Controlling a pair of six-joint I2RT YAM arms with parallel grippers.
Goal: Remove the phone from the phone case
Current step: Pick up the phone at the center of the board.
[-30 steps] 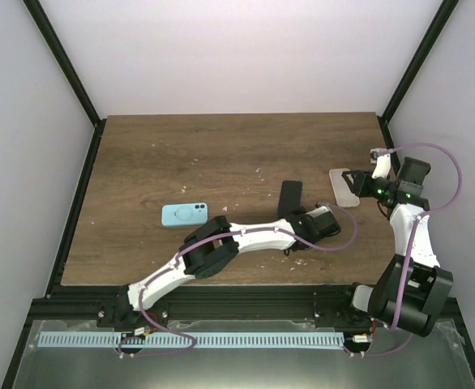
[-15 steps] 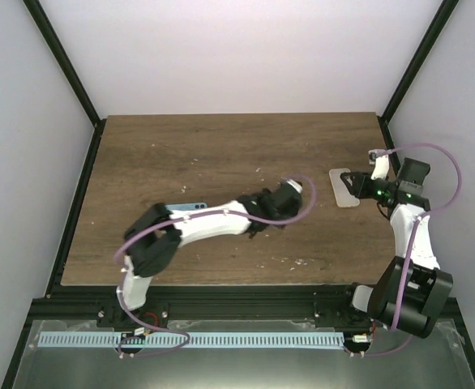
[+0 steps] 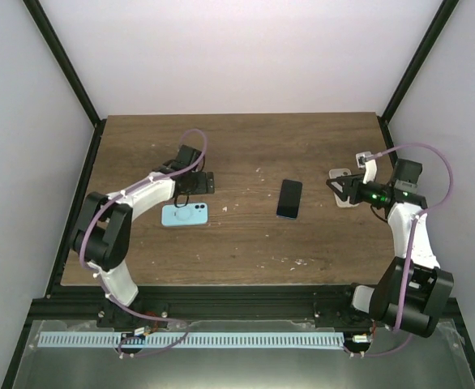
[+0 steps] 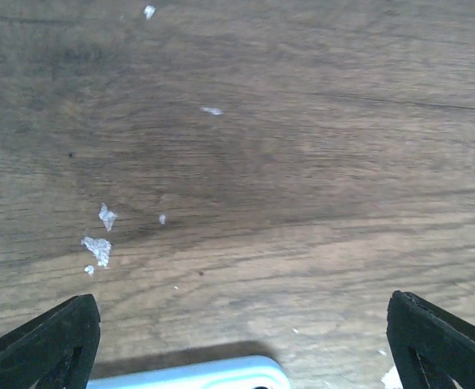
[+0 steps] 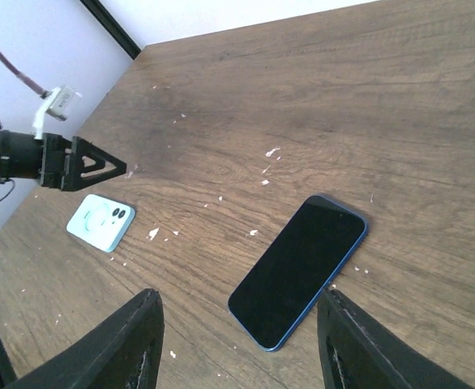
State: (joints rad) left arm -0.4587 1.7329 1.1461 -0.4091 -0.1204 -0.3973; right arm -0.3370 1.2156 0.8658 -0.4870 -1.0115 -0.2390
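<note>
The phone, dark screen up with a blue edge, lies flat and bare in the middle of the table; it shows too as the phone in the right wrist view. A pale, clear phone case lies at the right, mostly hidden under my right gripper. That right gripper is open, with nothing between its fingers, and points at the phone. My left gripper is wide open over bare wood at the left; in its own view the left gripper holds nothing.
A light blue phone-shaped item with a ring and two camera holes lies just near of the left gripper; its edge shows as the light blue item. Small white flecks dot the wood. Black frame rails border the table.
The left arm let go of the phone in the middle, swung far left and opened wide beside the light blue item. The right gripper opened further and shifted slightly left.
</note>
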